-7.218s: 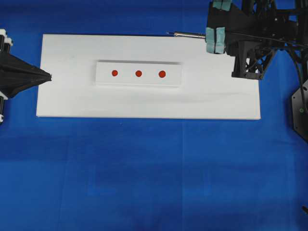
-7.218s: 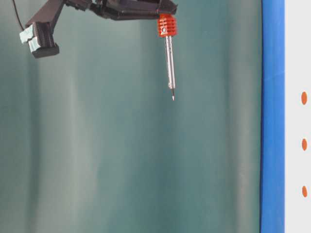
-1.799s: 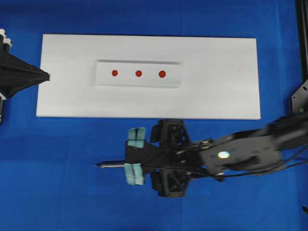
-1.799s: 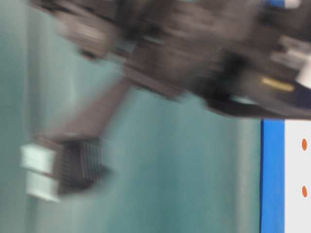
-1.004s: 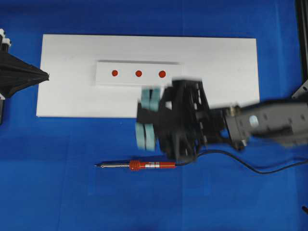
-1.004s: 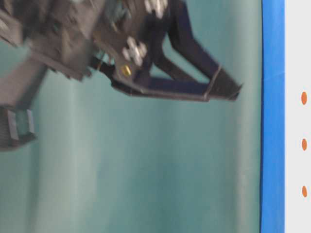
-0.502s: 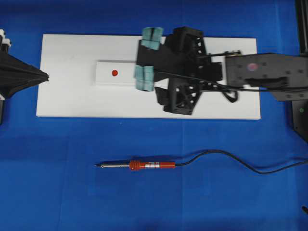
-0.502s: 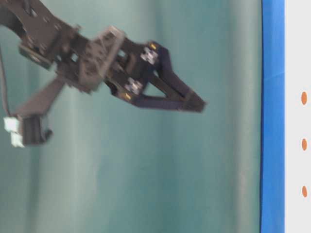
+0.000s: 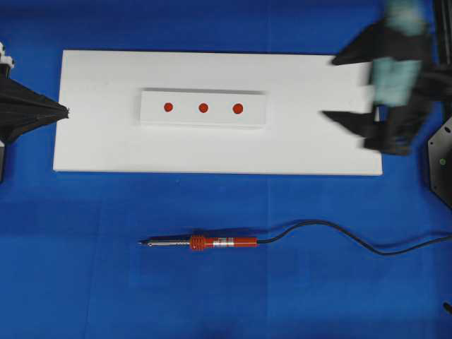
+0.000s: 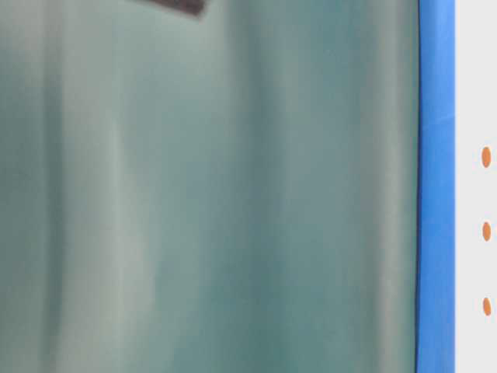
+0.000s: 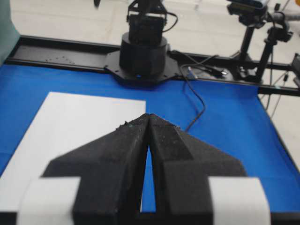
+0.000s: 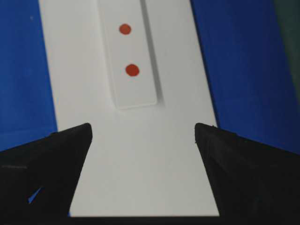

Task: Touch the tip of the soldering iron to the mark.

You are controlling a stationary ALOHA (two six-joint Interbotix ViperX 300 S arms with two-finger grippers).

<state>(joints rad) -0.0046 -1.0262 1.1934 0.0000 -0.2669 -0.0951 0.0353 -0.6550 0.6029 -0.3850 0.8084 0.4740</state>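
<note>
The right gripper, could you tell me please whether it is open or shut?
Open: the right gripper has its two dark fingers spread wide with white board between them, holding nothing.

Bare blue cloth (image 9: 106, 282) rings the soldering iron (image 9: 212, 243), its cord (image 9: 339, 236) trailing right

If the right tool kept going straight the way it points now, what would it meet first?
Probably the white board ahead of the open right tool, then the raised strip with red marks. Its height is unclear; it may pass above.
</note>
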